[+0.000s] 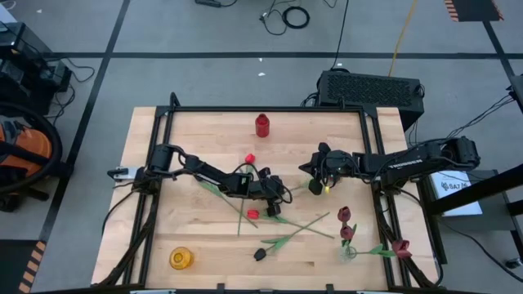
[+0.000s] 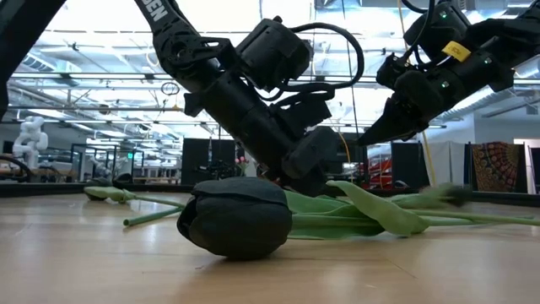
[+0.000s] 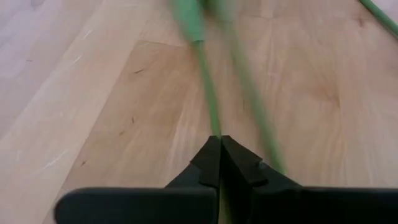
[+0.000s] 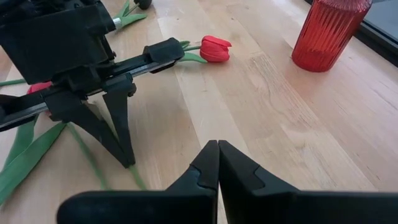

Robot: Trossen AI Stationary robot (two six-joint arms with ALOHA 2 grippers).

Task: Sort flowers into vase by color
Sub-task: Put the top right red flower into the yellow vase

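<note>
Several flowers lie on the wooden table: a red tulip [image 4: 214,48], another red head [image 1: 252,214], and a black tulip [image 2: 236,218] near the front edge among green stems and leaves. Dark maroon tulips [image 1: 345,220] stand in a clear vase [image 1: 349,251] at the near right. A red vase [image 4: 329,31] stands at the far middle and a yellow one [image 1: 181,259] at the near left. My left gripper [image 3: 219,140] is down at the table's middle, shut on a green stem. My right gripper [image 4: 217,144] hangs shut and empty above the table, right of the middle. My left gripper pinches a thin green flower stem [image 3: 211,118] between its two fingertips [image 4: 126,158]. The fingers slant down from the table's left side, and the stem runs on ahead of them along the tabletop. Which flower head this stem belongs to does not show.
A second green stem [image 3: 252,118] lies close beside the held one. A maroon tulip [image 1: 400,247] lies by the clear vase at the table's right edge. A black frame [image 1: 372,131] rims the table. Bare wood [image 1: 188,139] lies at the far left.
</note>
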